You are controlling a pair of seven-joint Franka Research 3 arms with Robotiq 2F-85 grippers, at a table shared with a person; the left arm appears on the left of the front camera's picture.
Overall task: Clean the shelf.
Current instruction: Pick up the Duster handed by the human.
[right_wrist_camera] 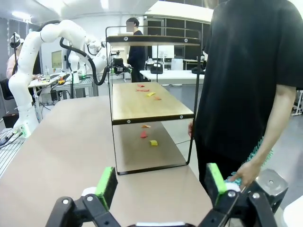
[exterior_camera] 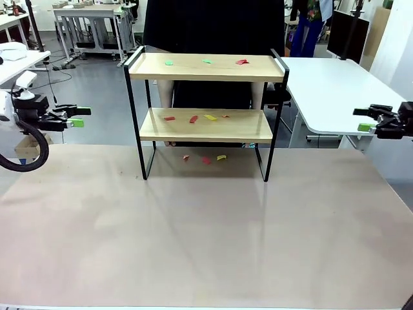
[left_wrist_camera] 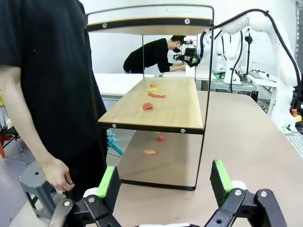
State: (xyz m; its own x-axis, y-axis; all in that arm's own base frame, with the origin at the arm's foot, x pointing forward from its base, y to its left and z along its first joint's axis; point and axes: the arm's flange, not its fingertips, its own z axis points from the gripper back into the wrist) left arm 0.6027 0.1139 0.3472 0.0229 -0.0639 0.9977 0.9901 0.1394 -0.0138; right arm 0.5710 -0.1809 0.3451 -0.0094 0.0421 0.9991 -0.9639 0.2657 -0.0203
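The shelf (exterior_camera: pixel 206 67) stands at the far middle of the table, two light wooden boards in a black frame. Small green and red paper scraps (exterior_camera: pixel 206 61) lie on its top board. Red and yellow scraps (exterior_camera: pixel 193 119) lie on the lower board, and more scraps (exterior_camera: pixel 205 159) lie on the table beneath. My left gripper (exterior_camera: pixel 80 116) hovers open off the table's left edge, well clear of the shelf. My right gripper (exterior_camera: pixel 360 119) hovers open at the far right. Each wrist view looks along the shelf (left_wrist_camera: pixel 156 106) (right_wrist_camera: pixel 147 101) from one end, with open jaws (left_wrist_camera: pixel 164 182) (right_wrist_camera: pixel 161 182) holding nothing.
A person in black (exterior_camera: pixel 213 26) stands right behind the shelf, a hand (left_wrist_camera: pixel 59 174) hanging beside it. The other hand (right_wrist_camera: pixel 246 172) holds a teal brush-like thing (right_wrist_camera: pixel 259 150). The beige table top (exterior_camera: pixel 206 226) stretches wide in front. A white table (exterior_camera: pixel 329 90) stands at the right.
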